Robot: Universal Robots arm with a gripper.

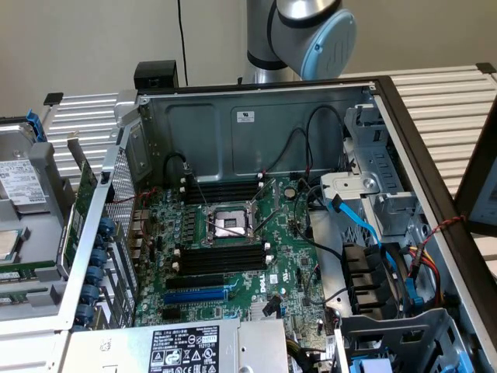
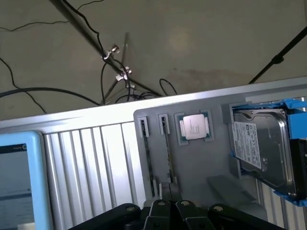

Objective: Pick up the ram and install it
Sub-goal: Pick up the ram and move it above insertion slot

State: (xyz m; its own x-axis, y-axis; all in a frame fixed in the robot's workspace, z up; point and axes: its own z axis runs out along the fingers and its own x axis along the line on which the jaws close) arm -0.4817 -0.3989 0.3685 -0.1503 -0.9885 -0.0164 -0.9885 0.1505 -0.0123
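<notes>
I have the open computer case lying on the slatted surface, with the arm standing behind its far wall. Inside, the green motherboard shows two banks of black memory slots, one far and one near of the processor socket. I judge all of them empty. The grey parts tray sits outside the case at the exterior view's left, carrying a hard drive and a loose processor. The ram stands on edge in a narrow pocket of that tray, a second stick just beside it. My tool hangs high above the tray, well clear of the ram; I cannot tell how wide it is set. As I read it, the ram is not lifted yet, so the pick-up, the carry and the seating are all left.
</notes>
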